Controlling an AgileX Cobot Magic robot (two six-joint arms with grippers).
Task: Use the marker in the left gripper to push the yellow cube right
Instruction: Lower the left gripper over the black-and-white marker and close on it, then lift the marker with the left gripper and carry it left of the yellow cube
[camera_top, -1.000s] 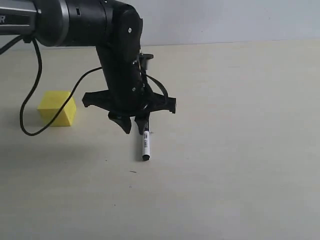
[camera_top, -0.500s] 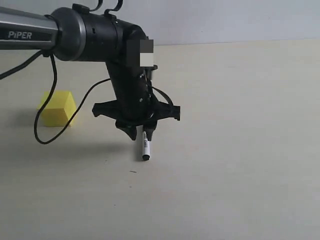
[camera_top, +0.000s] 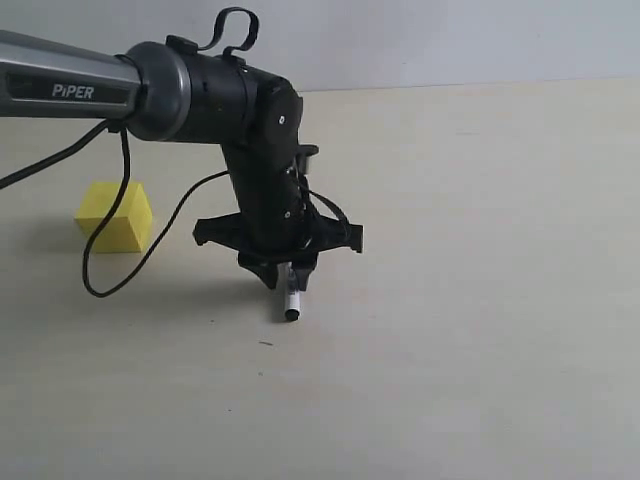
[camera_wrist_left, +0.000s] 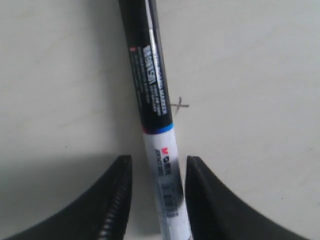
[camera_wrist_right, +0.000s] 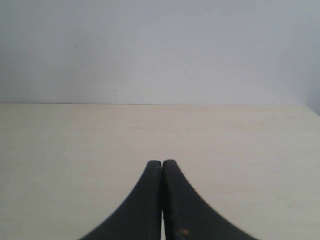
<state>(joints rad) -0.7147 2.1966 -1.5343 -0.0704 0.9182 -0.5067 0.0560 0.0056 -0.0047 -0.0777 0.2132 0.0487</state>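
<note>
L gripper (camera_top: 284, 272): low over table (camera_top: 480, 250), jaws apart, straddling marker (camera_top: 292, 303); wrist view shows a gap at one finger. Marker lies flat, free end toward 6 o'clock. Yellow cube (camera_top: 114, 215): 9 o'clock of gripper, well apart. R gripper (camera_wrist_right: 162, 167): fingers pressed together, nothing between.

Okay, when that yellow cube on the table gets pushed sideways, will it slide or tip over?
The yellow cube probably slides rather than tips: it sits flat and looks as wide as tall. The table looks smooth, so little should catch it. With flat faces, it may twist if pushed off-centre.
</note>
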